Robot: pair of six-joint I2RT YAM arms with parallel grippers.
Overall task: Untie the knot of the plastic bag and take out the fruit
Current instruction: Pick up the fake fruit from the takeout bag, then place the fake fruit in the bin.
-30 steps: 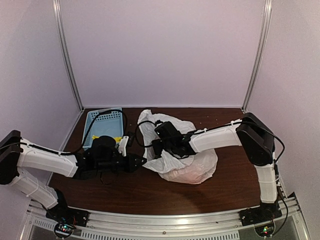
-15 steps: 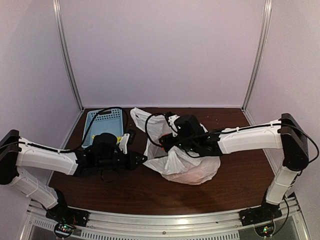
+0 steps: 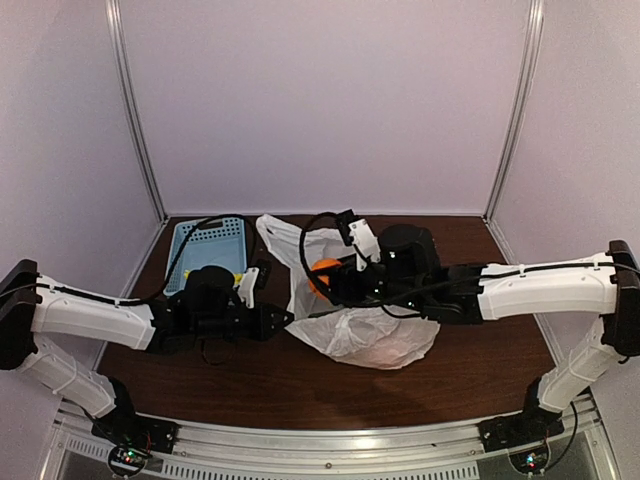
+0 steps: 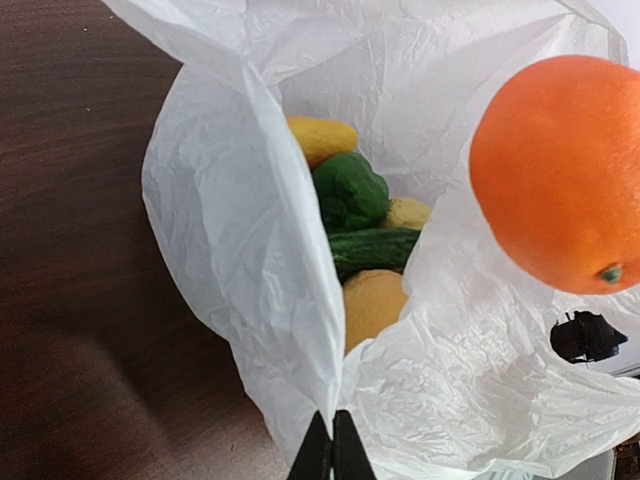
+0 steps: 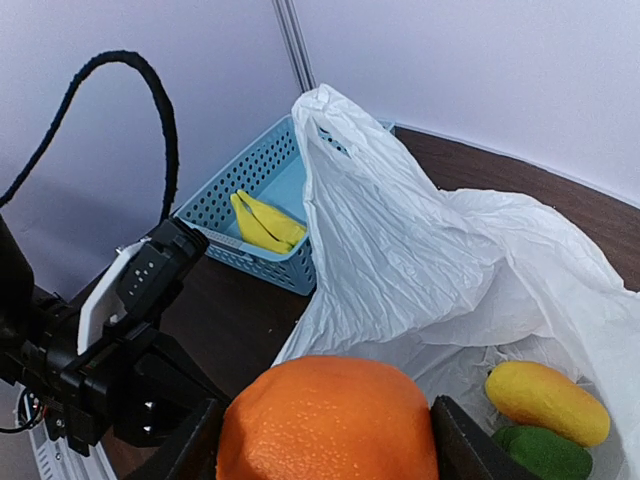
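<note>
My left gripper point(image 4: 332, 452) has its jaws pressed together on the near rim of the plastic bag point(image 3: 375, 338), pinching the thin white film and holding the mouth open. The bag lies around the middle of the worktop point(image 3: 470, 375), with one loose handle point(image 5: 322, 125) standing up toward the far edge. My right gripper point(image 5: 325, 455) has its jaws spread around a round orange point(image 5: 325, 405), gripping it just above the open mouth. Down inside the bag I can see a yellow piece point(image 4: 322, 138), a green pepper point(image 4: 350, 190), a long green cucumber point(image 4: 375, 248) and a yellow-orange piece point(image 4: 372, 305). A blue basket point(image 3: 200, 240) sits at the far left corner, with yellow bananas point(image 5: 262, 222) in it.
</note>
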